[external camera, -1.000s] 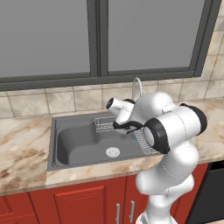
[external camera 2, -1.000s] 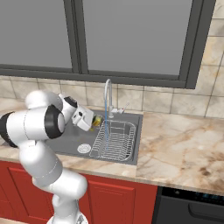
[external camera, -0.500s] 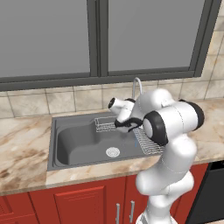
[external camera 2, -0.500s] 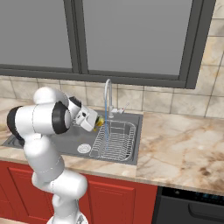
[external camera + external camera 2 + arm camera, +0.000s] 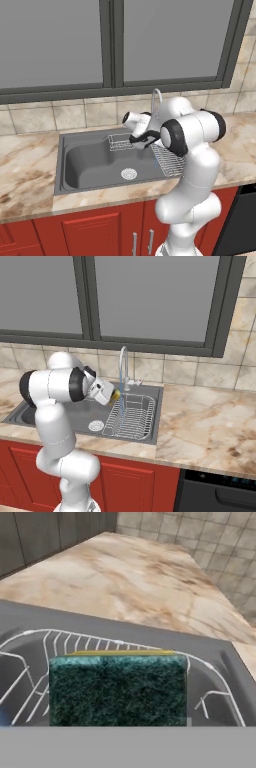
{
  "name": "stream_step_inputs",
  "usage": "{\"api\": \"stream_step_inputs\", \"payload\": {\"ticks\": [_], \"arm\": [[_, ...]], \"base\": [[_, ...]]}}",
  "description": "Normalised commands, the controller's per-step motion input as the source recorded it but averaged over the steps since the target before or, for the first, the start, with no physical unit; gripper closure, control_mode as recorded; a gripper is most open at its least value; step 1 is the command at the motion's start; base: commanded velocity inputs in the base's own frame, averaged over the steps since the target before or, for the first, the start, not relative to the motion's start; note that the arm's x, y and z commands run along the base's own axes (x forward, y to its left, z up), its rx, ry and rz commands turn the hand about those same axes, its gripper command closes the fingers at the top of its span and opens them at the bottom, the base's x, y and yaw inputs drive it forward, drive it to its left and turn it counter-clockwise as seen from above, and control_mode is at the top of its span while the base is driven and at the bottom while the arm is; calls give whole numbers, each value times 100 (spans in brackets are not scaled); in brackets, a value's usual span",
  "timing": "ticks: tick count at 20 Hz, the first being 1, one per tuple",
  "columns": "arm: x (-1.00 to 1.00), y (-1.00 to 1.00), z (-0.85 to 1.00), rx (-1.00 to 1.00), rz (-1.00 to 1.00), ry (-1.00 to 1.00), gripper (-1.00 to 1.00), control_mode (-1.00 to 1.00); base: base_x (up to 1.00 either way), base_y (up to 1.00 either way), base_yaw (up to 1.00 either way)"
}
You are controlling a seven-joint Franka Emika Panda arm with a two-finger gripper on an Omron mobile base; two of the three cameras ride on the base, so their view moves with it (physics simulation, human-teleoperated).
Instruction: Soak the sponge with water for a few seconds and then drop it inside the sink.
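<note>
I'm holding the sponge (image 5: pixel 118 689) right in front of the hand camera, its dark green scrub face turned toward the lens and a thin yellow edge peeking along its top. In the right base view the sponge (image 5: pixel 114 395) is showing as a yellow spot at the tip of the gripper (image 5: pixel 111 396), hanging above the sink (image 5: pixel 150 435) and just beside the water (image 5: pixel 121 398), a pale blue thread falling from the faucet (image 5: pixel 123 363); I can't tell whether the stream is actually touching the sponge. My fingers are clamping on the sponge, drawn in as far as its width lets them.

Below the sponge the wire rack (image 5: pixel 60 643) is lying in the sink, its white bars curving out on both sides of the sponge. From the right base view the rack (image 5: pixel 131 418) is sitting in the half of the sink on the far side from my arm, with the round silver drain (image 5: pixel 96 426) on the arm's side of it. From the left base view I'm seeing the gripper (image 5: pixel 142 141) reaching over the sink (image 5: pixel 63 162), the drain (image 5: pixel 129 174) below and to the near side of it.

Around the sink the marble worktop (image 5: pixel 210 426) is spreading out, with tiled wall (image 5: pixel 187 371) and the dark-framed window (image 5: pixel 155 301) behind the faucet.
</note>
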Motion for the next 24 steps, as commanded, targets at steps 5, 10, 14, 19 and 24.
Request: {"api": "stream_step_inputs", "payload": {"ticks": [5,10,14,19,24], "arm": [[32,0,-29,-2,-2,7,100,-100],[34,0,-9,-3,0,4,100,-100],[39,0,-5,-4,0,5,100,-100],[26,0,-16,-3,0,6,100,-100],[31,0,-36,-4,0,6,100,-100]], "base": [[0,0,0],[0,0,0],[0,0,0],[0,0,0],[0,0,0]]}}
